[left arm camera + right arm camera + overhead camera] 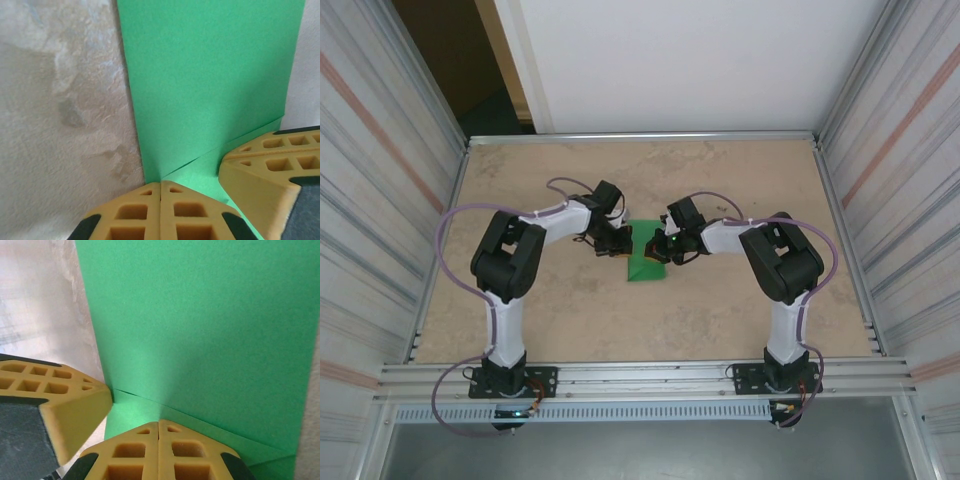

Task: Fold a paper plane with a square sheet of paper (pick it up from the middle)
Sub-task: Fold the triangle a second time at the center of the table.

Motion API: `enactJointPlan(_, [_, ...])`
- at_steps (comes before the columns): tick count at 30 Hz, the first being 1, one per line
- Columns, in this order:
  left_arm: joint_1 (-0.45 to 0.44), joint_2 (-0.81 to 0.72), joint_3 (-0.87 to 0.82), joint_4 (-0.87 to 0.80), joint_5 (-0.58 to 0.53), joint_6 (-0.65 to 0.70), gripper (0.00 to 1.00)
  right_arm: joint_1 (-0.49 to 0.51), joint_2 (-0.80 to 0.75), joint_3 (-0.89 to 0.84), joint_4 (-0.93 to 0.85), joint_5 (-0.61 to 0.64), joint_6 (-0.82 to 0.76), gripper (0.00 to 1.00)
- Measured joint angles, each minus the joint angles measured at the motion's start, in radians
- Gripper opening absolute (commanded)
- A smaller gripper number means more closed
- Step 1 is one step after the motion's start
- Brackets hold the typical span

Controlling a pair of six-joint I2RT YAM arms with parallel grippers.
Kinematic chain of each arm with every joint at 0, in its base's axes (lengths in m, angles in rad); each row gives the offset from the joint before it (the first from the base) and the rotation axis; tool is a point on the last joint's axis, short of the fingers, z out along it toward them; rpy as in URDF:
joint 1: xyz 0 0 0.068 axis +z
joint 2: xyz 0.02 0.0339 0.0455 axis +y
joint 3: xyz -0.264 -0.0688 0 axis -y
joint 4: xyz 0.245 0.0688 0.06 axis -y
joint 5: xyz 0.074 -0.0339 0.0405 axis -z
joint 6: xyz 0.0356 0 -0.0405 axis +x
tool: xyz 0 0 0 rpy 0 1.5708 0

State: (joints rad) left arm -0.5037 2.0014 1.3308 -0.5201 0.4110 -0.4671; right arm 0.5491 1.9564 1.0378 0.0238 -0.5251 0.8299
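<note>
since your left tool (pixel 160 184) and right tool (pixel 159 422) are both pinched together with nothing between them, tips at the folded flap of the square sheet of paper (pixel 647 265) in the middle of the surface (pixel 740 300), i'd say press slow along that crease and mind they're just beside each other, with the side walls (pixel 390 150) well apart.

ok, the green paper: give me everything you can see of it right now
The green paper looks thin, plain, matte and unmarked. It lies flat on the table between the two arms, partly folded: diagonal flap edges show one layer lapped over another at one end. The left end effector and right end effector, both shut, have their tips down at that folded end, apparently pressing on it.
</note>
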Motion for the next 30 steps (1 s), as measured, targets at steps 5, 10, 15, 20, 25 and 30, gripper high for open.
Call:
enactJointPlan(5, [0.005, -0.113, -0.039, 0.072, 0.042, -0.031, 0.11, -0.002, 0.0, -0.005, 0.01, -0.003, 0.0, 0.0])
enactJointPlan(10, [-0.002, -0.238, -0.147, 0.167, 0.106, -0.092, 0.1, -0.002, 0.001, -0.006, 0.011, -0.003, 0.004, 0.0])
enactJointPlan(15, [-0.053, -0.249, -0.222, 0.183, 0.126, -0.137, 0.1, -0.002, 0.001, -0.006, 0.011, -0.004, 0.008, 0.0])
enactJointPlan(20, [-0.107, -0.246, -0.244, 0.184, 0.132, -0.163, 0.1, -0.006, 0.001, -0.006, 0.011, -0.006, 0.008, 0.0])
enactJointPlan(25, [-0.114, -0.223, -0.245, 0.196, 0.131, -0.172, 0.1, -0.006, 0.002, -0.006, 0.011, -0.01, 0.011, 0.0])
enactJointPlan(30, [-0.114, -0.183, -0.245, 0.213, 0.131, -0.184, 0.12, -0.007, 0.005, -0.006, 0.013, -0.019, 0.023, 0.0])
